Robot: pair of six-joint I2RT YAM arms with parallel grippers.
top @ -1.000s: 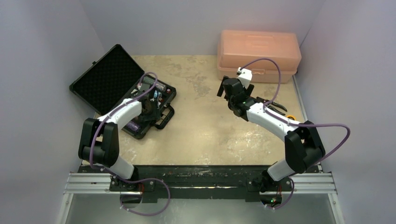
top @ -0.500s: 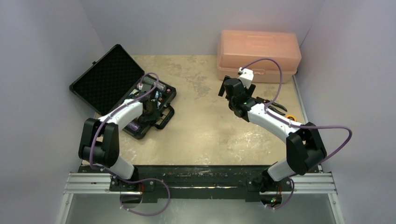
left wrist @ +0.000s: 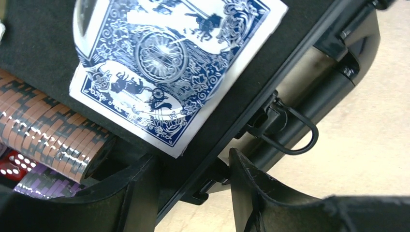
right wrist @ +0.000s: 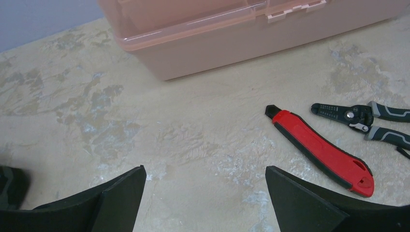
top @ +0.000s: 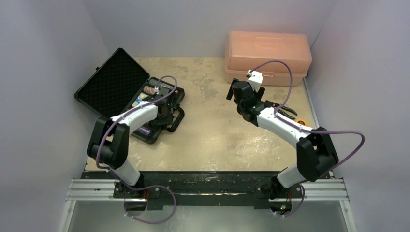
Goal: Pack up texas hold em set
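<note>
The open black case point(top: 113, 79) of the poker set sits on the table point(top: 212, 130) at the far left, its foam-lined lid tipped back toward the left wall and its handle point(top: 176, 121) facing right and near. The left end effector point(top: 167, 110) is down at that handle side. From its wrist camera, the left end effector point(left wrist: 191, 159) has one finger inside the case and one outside, clamped on the case's front wall beside a wire latch point(left wrist: 295, 135). Inside, a blue deck of cards point(left wrist: 169, 63) lies flat on the foam, just beside a row of brown chips point(left wrist: 48, 140). Below them is a row of purple chips point(left wrist: 38, 181) and what look like small red dice point(left wrist: 12, 164), though only a corner of them shows. The right end effector point(top: 244, 87) hangs over the far middle of the table, well apart from the case, its fingers spread wide around nothing. Its own camera shows the right end effector point(right wrist: 205, 174) above bare table, with a pink toolbox point(right wrist: 217, 34) beyond it at the far right. A red utility knife point(right wrist: 321, 145) lies to its right, and a pair of grey-handled pliers point(right wrist: 358, 116) lies just beyond the knife.
</note>
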